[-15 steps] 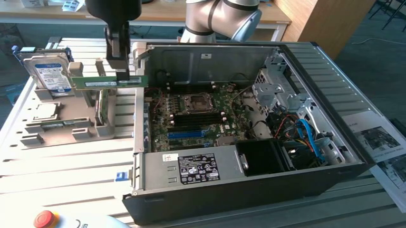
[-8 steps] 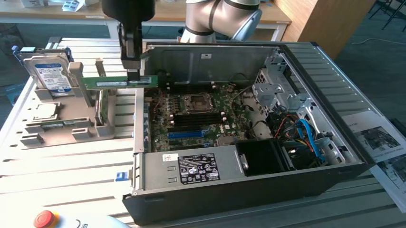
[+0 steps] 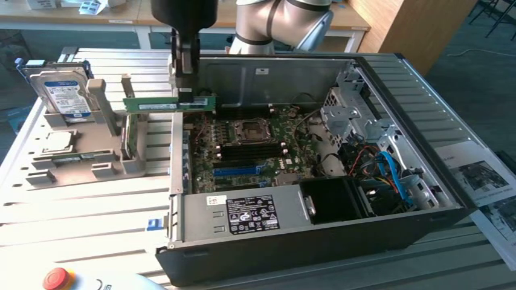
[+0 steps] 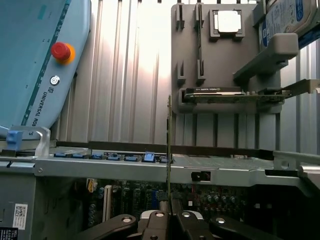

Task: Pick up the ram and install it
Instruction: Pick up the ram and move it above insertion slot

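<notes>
The gripper [image 3: 187, 99], shut tight on the ram [image 3: 153, 105], holds the green stick level and on edge in the air, above the case [image 3: 322, 241] wall that faces the grey holder [image 3: 81, 160] (a hard drive [image 3: 64, 96] stands in it), just beside the motherboard [image 3: 266, 151].

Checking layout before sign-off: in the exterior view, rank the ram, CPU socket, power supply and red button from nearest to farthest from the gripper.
1. ram, held in the gripper.
2. CPU socket, mid-motherboard.
3. power supply, case's near end.
4. red button, exterior view's lower left.
</notes>
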Available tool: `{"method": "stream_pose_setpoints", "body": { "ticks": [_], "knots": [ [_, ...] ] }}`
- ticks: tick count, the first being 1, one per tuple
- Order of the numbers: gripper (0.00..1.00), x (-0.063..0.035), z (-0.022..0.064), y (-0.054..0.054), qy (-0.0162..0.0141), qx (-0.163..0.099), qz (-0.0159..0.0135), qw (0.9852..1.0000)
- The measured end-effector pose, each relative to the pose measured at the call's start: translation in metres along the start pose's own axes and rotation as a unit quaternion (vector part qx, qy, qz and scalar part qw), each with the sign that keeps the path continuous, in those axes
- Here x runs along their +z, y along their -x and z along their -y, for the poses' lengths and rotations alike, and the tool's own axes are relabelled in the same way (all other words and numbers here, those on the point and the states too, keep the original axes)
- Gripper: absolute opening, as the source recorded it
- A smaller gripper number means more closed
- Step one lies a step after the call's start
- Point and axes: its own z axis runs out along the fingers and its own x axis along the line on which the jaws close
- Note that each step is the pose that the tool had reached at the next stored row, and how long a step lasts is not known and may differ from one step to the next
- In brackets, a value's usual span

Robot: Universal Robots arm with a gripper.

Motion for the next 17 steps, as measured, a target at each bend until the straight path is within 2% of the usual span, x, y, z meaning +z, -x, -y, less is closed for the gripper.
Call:
{"method": "stream_pose_setpoints", "body": {
  "ticks": [17],
  "knots": [
    [0.12,-0.004,0.0533,-0.005,0.0052,0.0,0.0002,1.0]
  ]
}}
